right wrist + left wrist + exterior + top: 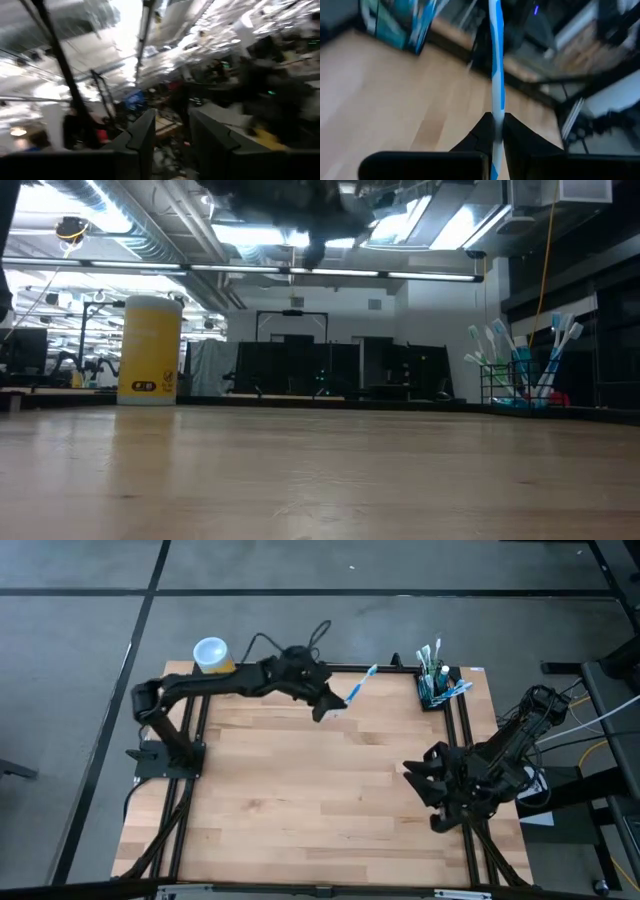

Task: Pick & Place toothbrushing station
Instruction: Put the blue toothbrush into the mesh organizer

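At the table's (300, 800) near right edge, the right gripper (432, 792) waits with its fingers parted, holding nothing. Farther back, above the far edge, the left gripper (330, 705) pinches a blue-and-white toothbrush (361, 686). The black toothbrushing station (438, 686) stands in the far right corner, filled with brushes.

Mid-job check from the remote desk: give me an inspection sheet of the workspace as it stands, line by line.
Surface: wooden table, bare across its middle.
Job's things: black toothbrushing station at the far right corner, several toothbrushes standing in it; blue-and-white toothbrush held above the far edge, pointing towards the station.
Clutter: yellow cup with white lid at the far left corner.
Grippers: left gripper shut on the toothbrush's handle; right gripper waits open over the table's right side, holding nothing.
Cables: black cable looping behind the left arm; cables beside the right arm.
Surroundings: grey floor around the table; workshop room behind.
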Controlling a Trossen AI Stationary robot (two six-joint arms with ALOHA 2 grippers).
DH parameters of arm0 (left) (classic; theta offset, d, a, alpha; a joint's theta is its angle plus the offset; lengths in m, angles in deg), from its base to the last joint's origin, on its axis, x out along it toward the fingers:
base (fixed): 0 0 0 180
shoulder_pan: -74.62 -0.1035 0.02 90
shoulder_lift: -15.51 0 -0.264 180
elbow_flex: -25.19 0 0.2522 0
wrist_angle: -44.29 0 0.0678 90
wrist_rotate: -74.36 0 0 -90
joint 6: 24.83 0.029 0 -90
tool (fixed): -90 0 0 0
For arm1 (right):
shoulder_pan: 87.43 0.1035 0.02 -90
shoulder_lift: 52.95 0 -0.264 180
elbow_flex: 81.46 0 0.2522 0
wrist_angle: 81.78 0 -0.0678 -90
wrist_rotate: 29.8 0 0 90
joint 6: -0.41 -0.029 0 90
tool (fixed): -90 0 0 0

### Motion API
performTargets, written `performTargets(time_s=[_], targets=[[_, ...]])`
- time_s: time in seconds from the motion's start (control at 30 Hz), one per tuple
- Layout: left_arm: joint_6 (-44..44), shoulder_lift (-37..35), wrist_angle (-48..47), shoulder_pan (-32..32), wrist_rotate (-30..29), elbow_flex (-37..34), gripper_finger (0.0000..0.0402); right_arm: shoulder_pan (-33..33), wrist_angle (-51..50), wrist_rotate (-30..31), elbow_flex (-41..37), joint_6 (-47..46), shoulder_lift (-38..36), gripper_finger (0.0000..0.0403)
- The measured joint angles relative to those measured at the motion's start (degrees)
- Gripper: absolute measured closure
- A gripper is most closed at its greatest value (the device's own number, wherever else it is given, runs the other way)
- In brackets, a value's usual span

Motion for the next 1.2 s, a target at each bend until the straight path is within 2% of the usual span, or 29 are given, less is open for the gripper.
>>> performTargets(time_s=[0.17,0.27,0.47,0.6,0.8,1.2], targets=[[-4.47,-2.96,9.68,8.49,-9.71,-0.11,0.0385,-1.01,-1.71,7.59,0.00,2.01,0.00,0.0277],[-4.95,-3.29,16.05,13.68,-12.48,-0.02,0.0385,-1.88,-1.71,7.28,0.00,3.20,0.00,0.0277],[-3.93,-3.11,19.28,22.51,-20.80,-0.10,0.0385,-2.81,-4.34,6.32,-0.02,3.45,-0.77,0.0277],[-3.61,-3.11,20.82,26.21,-24.62,-0.71,0.0385,-4.71,-9.34,2.03,-0.02,0.38,-2.53,0.0277],[-3.13,-2.61,23.14,30.10,-28.32,-0.74,0.0385,-11.69,-23.00,-9.52,-0.02,-14.66,-4.35,0.0277],[-2.91,-1.61,23.75,35.01,-34.07,-0.79,0.0385,-18.93,-24.72,-19.99,-0.04,-18.62,-5.09,0.0277]])
